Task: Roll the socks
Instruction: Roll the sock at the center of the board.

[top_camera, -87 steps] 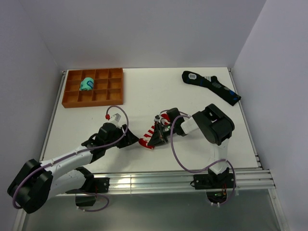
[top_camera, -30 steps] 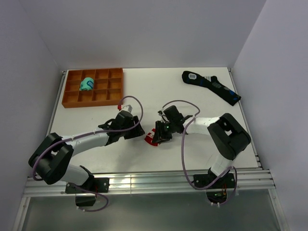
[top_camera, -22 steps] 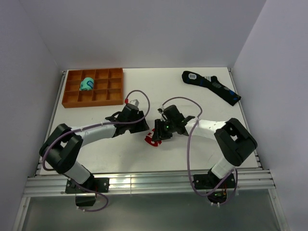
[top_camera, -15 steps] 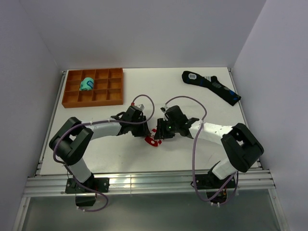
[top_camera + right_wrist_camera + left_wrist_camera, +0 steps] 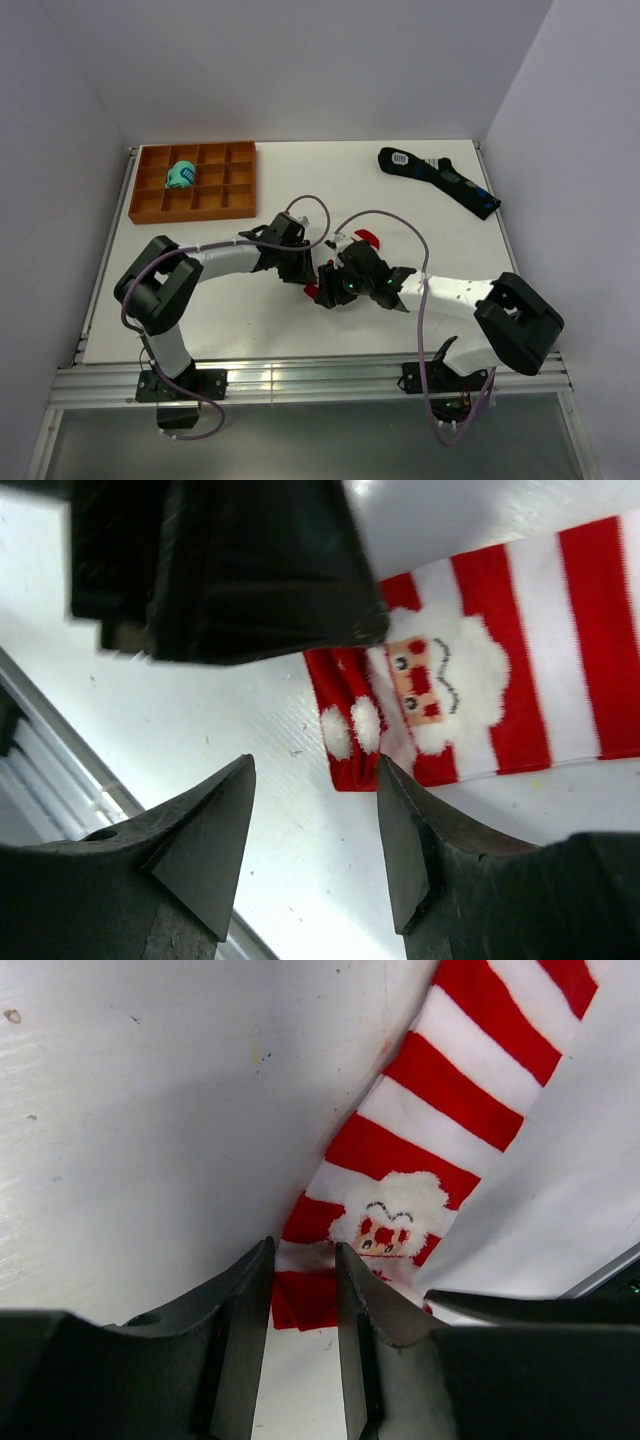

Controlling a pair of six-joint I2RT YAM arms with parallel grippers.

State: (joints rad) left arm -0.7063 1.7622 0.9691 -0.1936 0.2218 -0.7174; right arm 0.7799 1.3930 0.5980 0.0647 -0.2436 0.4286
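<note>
**Top external view.** The socks point(image 5: 366, 238) lay on the desk point(image 5: 350, 190), right of the orange tray point(image 5: 190, 216) and nearer the arm bases than its near right corner. The left gripper point(image 5: 303, 272) and right gripper point(image 5: 325, 290) covered most of the socks. Bare desk ran right of the tray as far as the black sock point(image 5: 440, 178), and a bare strip lay nearer than the tray, up to the rail point(image 5: 350, 375). A teal bundle point(image 5: 181, 175) sat in a tray compartment.

**Left wrist view.** The left gripper point(image 5: 303, 1260) was nearly pressed together, its fingers point(image 5: 240, 1340) straddling the red cuff point(image 5: 305, 1300) below a Santa face point(image 5: 392, 1222). It could not be told whether it was pinching the cuff.

**Right wrist view.** The right gripper point(image 5: 315, 765) was spread wide around the cuff corner and held nothing. This view showed the left gripper's black body point(image 5: 220, 560) above the cuff.
</note>
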